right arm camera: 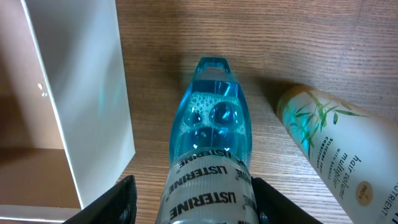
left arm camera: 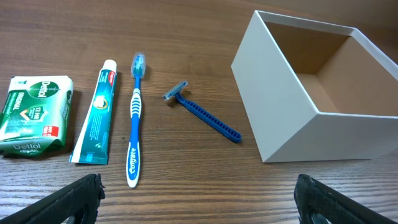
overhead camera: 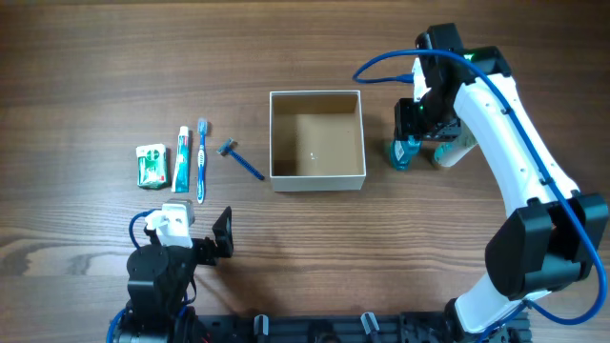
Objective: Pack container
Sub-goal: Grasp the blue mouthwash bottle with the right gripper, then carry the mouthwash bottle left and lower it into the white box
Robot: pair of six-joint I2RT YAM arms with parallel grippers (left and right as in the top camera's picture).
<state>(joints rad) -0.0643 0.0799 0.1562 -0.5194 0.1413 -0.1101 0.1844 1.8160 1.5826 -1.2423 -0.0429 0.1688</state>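
The container (overhead camera: pixel 317 181), a square white-walled box with a tan floor, stands empty mid-table; it also shows in the left wrist view (left arm camera: pixel 280 93) and the right wrist view (right arm camera: pixel 81 93). My right gripper (overhead camera: pixel 419 124) sits to its right, its open fingers (right arm camera: pixel 193 202) on either side of a blue Listerine bottle (right arm camera: pixel 211 143) (overhead camera: pixel 402 152). The right finger touches the bottle and a gap shows at the left finger. My left gripper (left arm camera: pixel 199 199) (overhead camera: pixel 221 238) is open and empty near the front edge.
Left of the box lie a green Dettol soap pack (left arm camera: pixel 36 112), a toothpaste tube (left arm camera: pixel 96 115), a blue toothbrush (left arm camera: pixel 135 118) and a blue razor (left arm camera: pixel 205 112). A cream bottle with a leaf print (right arm camera: pixel 336 143) (overhead camera: pixel 448 152) stands beside the Listerine.
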